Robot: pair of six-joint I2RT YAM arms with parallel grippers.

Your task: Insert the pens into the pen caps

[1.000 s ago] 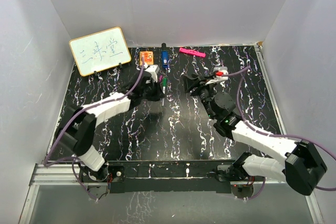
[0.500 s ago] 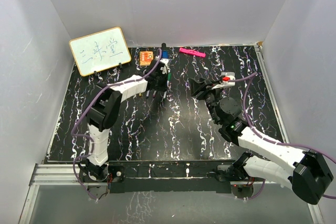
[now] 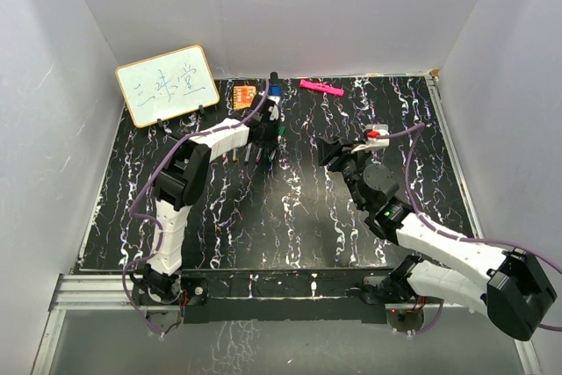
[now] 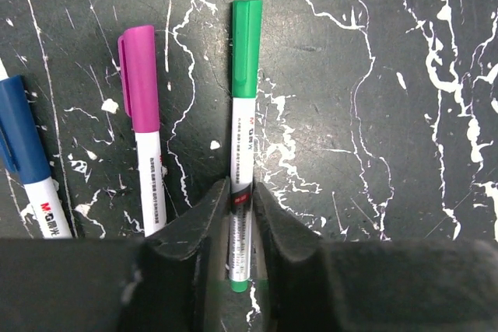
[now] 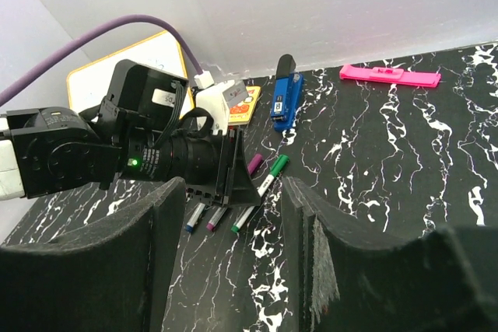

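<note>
Pens [image 4: 149, 184]: we see three, white-barrelled, lying side by side on the marbled black table [image 4: 373, 153] at the left gripper's [image 4: 242, 200] tips, each wearing its cap.
Blue pen [image 4: 22, 141]: farthest to the left of the left gripper's fingers [image 4: 187, 254], partly cut off by the picture's edge.
Purple pen [image 4: 144, 114]: just left of those fingers and outside them, its cap pointing away from the gripper.
Green pen [image 4: 243, 145]: between the two fingers, its green cap [image 4: 247, 48] reaching out past the fingertips.
Left gripper: the fingers sit tight along both sides of the green pen's barrel; we cannot tell whether they press it or just clear it.
Right gripper [image 5: 233, 200]: fingers apart with nothing between them, facing the left gripper and well apart from the pens.
Beyond the left gripper: orange square [image 3: 245, 94], blue block [image 5: 286, 99] and pink bar [image 5: 389, 75], by the back wall.
</note>
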